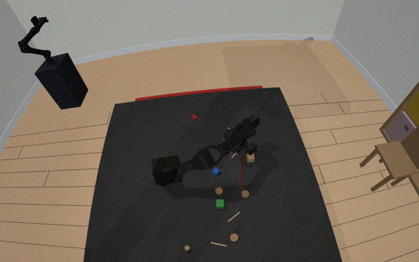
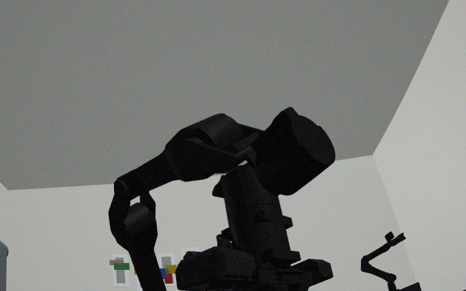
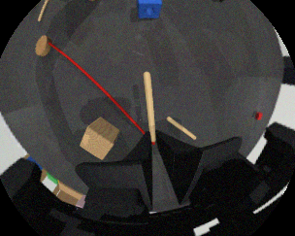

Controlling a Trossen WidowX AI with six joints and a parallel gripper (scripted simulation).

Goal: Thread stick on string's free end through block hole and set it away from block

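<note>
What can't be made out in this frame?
- The hole in the block: no face showing it is visible in the wrist view; too small in the top view.
- The gripper contact on the stick: hidden under the arm in the top view.
- The table: below the exterior view's bottom edge.

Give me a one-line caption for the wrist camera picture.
Closed gripper holds the stick with its red string trailing to the button, wooden block alongside.

Ahead of the pincer [image 3: 152,144], the held stick [image 3: 147,105] points over bare worktop [image 3: 203,57]; the block [image 3: 100,138] stands beside it, a loose stick [image 3: 181,128] opposite, a blue cube [image 3: 147,4] farther ahead.
</note>
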